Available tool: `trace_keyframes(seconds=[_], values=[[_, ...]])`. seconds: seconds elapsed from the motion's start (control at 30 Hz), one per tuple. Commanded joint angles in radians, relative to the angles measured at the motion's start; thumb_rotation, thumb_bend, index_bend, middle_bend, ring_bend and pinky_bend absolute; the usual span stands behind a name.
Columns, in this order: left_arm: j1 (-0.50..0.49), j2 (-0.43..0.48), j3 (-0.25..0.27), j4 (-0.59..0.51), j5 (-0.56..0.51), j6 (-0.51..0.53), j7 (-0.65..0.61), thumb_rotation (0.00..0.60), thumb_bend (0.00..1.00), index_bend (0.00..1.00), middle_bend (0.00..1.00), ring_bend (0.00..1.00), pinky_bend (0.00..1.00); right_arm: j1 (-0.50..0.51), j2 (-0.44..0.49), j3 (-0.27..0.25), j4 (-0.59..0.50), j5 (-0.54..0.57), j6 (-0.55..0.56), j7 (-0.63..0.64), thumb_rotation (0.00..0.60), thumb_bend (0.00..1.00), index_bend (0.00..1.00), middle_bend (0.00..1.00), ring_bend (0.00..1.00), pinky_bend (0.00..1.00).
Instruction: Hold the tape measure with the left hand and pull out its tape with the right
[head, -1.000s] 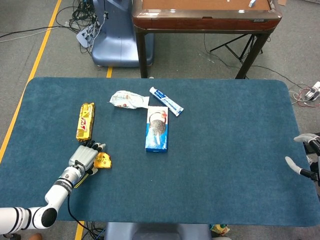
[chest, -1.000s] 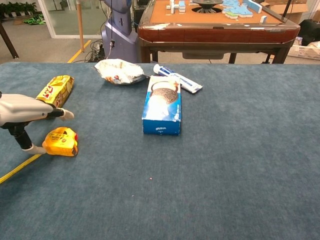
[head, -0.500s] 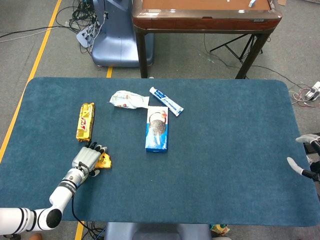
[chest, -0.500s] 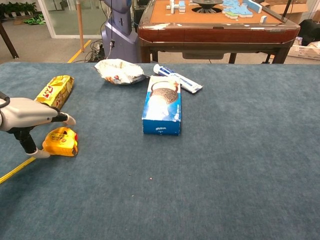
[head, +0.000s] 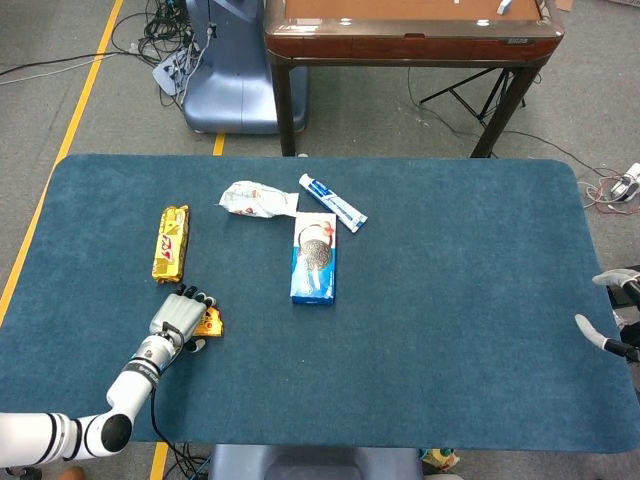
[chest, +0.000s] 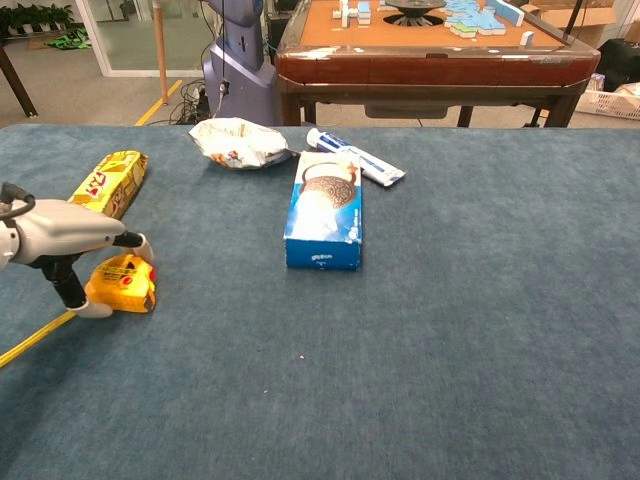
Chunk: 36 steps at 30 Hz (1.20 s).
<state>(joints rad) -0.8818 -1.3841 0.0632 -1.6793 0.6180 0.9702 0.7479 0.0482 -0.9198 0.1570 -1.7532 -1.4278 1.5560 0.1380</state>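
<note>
Fingers (chest: 135, 243) of the left hand (chest: 62, 232) are arching, ungrasping, over the tape measure (chest: 122, 283) near the table's (head: 450, 300) left edge, set to enclose it.

Between the right hand (head: 610, 320) and the tape measure (chest: 122, 283) lies bare blue surface (head: 460, 330); the cookie box (head: 314, 258), toothpaste tube (head: 333, 203) and crumpled wrapper (head: 258, 199) lie farther back, the yellow snack pack (head: 171, 242) just beyond the left hand (head: 172, 318).

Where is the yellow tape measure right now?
The tape measure lies on the left part of the table in both views, under the left hand, just in front of the yellow snack bar.
</note>
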Motion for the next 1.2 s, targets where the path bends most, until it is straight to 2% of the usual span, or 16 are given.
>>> trace_keyframes(seconds=[0.03,0.3,0.47,0.63,0.9,1.1,1.2], values=[[0.004,-0.006,-0.006,0.007,0.003,-0.001,-0.013,0.600,0.25,0.22,0.23,0.10,0.07,0.000,0.001,0.000,-0.001,0.001,0.000,-0.002,0.600,0.27,0.39,0.36,0.29,0.36],[0.017,-0.027,-0.013,0.048,0.027,-0.006,-0.041,0.600,0.25,0.31,0.33,0.17,0.09,-0.001,0.003,0.001,-0.007,0.005,-0.003,-0.010,0.600,0.27,0.39,0.36,0.29,0.35],[0.041,-0.039,-0.024,0.081,0.073,-0.002,-0.096,0.600,0.25,0.40,0.43,0.25,0.12,0.001,0.004,0.000,-0.013,0.002,-0.006,-0.017,0.600,0.27,0.39,0.36,0.29,0.35],[0.060,-0.007,-0.033,0.079,0.118,-0.015,-0.148,0.600,0.25,0.44,0.49,0.30,0.15,0.008,0.006,0.003,-0.021,-0.018,-0.002,-0.025,0.600,0.27,0.39,0.36,0.29,0.35],[0.091,0.130,-0.105,-0.045,0.189,-0.032,-0.313,0.600,0.25,0.46,0.50,0.32,0.16,0.068,0.016,0.009,-0.083,-0.085,-0.048,-0.087,0.600,0.27,0.39,0.36,0.28,0.35],[0.105,0.234,-0.174,-0.153,0.244,-0.057,-0.449,0.600,0.25,0.46,0.50,0.32,0.17,0.166,-0.013,0.019,-0.161,-0.142,-0.152,-0.146,0.600,0.27,0.38,0.30,0.22,0.32],[0.106,0.270,-0.201,-0.198,0.270,-0.059,-0.487,0.600,0.25,0.46,0.50,0.32,0.18,0.235,-0.055,0.034,-0.203,-0.150,-0.224,-0.191,0.600,0.27,0.33,0.26,0.18,0.29]])
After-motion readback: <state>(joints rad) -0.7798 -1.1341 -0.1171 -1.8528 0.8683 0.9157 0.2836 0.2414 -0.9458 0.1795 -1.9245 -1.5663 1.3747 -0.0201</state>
